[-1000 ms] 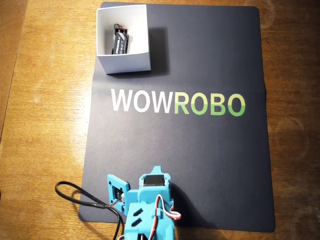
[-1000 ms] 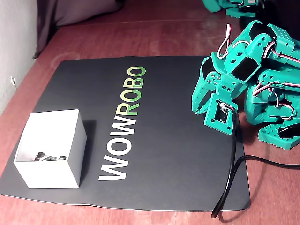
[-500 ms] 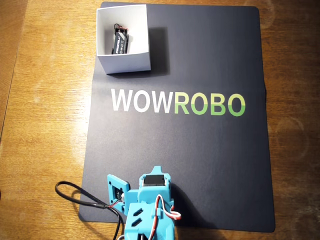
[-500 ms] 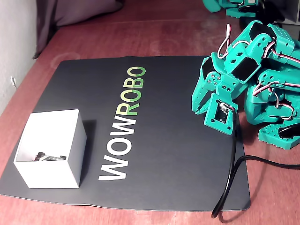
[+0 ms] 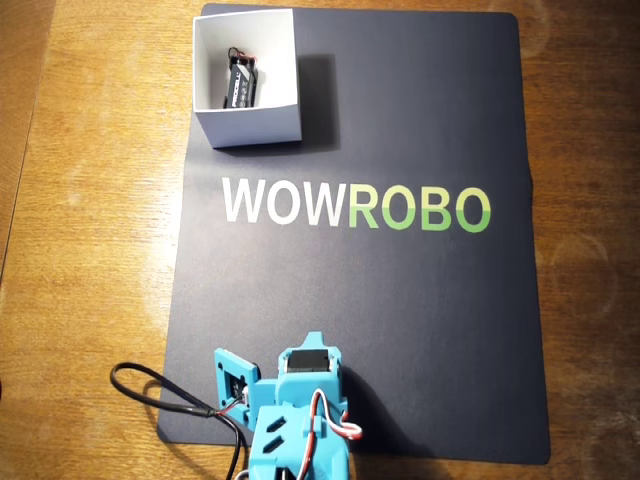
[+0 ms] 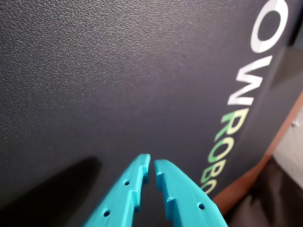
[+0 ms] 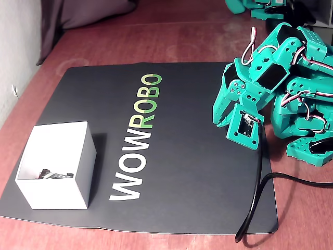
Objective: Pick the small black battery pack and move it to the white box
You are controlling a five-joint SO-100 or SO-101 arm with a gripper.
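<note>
One gripper [image 6: 151, 165] sits nearest the wrist camera, its two teal fingers drawn almost together with only a thin slit between the tips and nothing held; below it lies bare black mat [image 6: 118, 71]. In the fixed view the arm [image 7: 270, 73] is folded back at the right side of the mat, well apart from the task's things.

Farther off, at the far left corner of the mat in the overhead view, stands the white box [image 5: 250, 125], open at the top. The small black battery pack [image 5: 240, 83] already lies inside it, on the floor of the box towards its left wall, with its wires at the far end. The fixed view shows only a dark sliver of it above the box wall.

Judging by its look, the pack is a stiff, fairly dense block with a smooth wrapped skin, likely a little slippery. Should it need lifting again, the best hold seems to be across its narrow width at mid-length, clear of the thin wires, which could snag or pull loose. The thin cardboard walls would probably shift if nudged.
</note>
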